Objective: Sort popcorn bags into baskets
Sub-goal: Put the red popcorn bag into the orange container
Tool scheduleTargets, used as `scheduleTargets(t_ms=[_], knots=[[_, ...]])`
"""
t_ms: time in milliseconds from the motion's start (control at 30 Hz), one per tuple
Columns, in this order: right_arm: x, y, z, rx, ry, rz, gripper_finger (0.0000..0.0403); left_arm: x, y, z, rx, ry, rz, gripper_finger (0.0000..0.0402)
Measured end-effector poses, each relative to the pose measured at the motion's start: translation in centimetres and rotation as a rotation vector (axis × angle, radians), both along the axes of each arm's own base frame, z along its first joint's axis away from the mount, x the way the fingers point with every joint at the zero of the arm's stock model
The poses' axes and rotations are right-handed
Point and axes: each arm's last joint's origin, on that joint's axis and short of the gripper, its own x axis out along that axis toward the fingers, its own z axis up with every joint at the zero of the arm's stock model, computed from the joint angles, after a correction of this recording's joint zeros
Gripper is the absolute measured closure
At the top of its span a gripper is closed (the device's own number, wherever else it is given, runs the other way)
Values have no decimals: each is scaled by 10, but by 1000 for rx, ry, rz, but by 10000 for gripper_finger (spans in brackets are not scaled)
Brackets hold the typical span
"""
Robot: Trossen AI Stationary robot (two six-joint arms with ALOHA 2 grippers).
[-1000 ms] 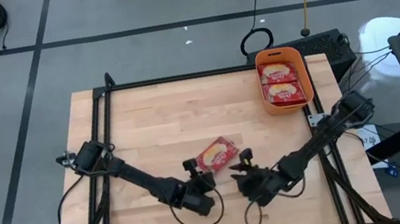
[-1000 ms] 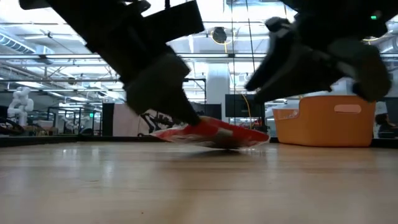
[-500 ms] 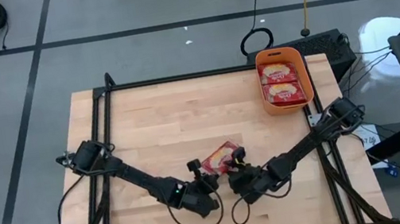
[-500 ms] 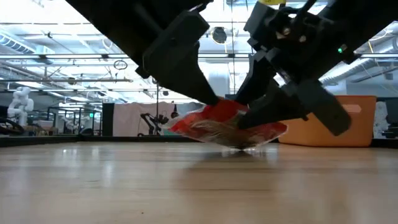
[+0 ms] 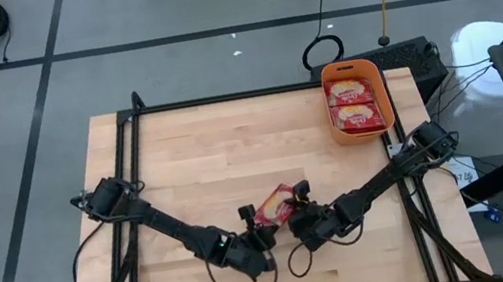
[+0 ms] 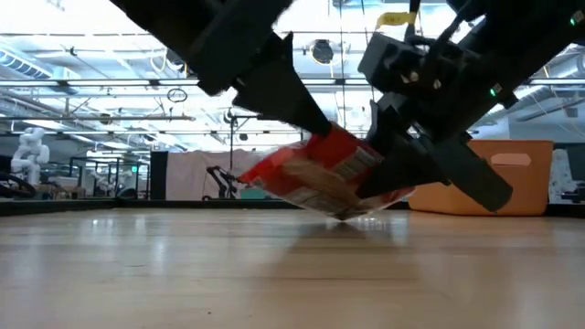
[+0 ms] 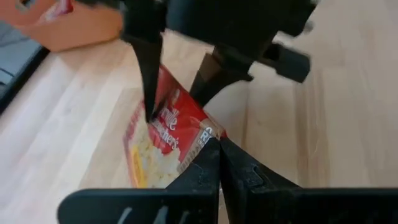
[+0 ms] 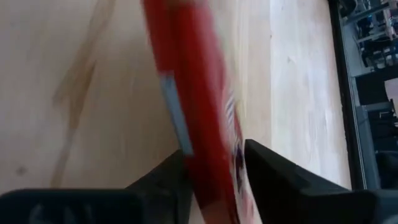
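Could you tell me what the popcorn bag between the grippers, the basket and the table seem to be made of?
Popcorn bag: thin glossy printed film or paper, apparently; it flexes.
Basket: looks like moulded orange plastic, smooth with rounded corners.
Table: pale wood, visible grain and plank seams.

A: Bright, even light from ceiling strips (image 6: 82,64) overhead; soft shadow under the tilted bag (image 6: 320,178) on the surface (image 6: 274,274).

B: Right wrist view is smeared; the near arms look dark and blurred.

A robotics lab: humanoid robot (image 6: 30,151), ceiling trusses (image 6: 110,87), cabled floor.
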Motion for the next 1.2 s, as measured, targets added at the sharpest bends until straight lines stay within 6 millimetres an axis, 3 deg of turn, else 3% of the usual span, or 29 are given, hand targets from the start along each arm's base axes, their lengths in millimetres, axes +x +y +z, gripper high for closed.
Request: scheduleTargets(t_ms=[300, 467, 600, 767, 967, 1200], knots=[[-5, 4, -2, -22, 14, 33, 367, -7, -5, 8, -43, -13, 24, 396], [-8, 4, 3, -5, 14, 44, 381, -8, 2, 5, -106, 2, 107, 384], [-9, 4, 8, 22, 8, 49, 369, -11, 6, 2, -142, 17, 166, 340], [-13, 3, 17, 48, 12, 50, 370, -15, 8, 2, -141, -10, 251, 255], [-30, -5, 44, 128, 16, -15, 378, -21, 5, 0, -79, -21, 280, 164], [-56, -19, 78, 161, 38, -47, 379, -24, 1, 2, -39, -82, 318, 118]])
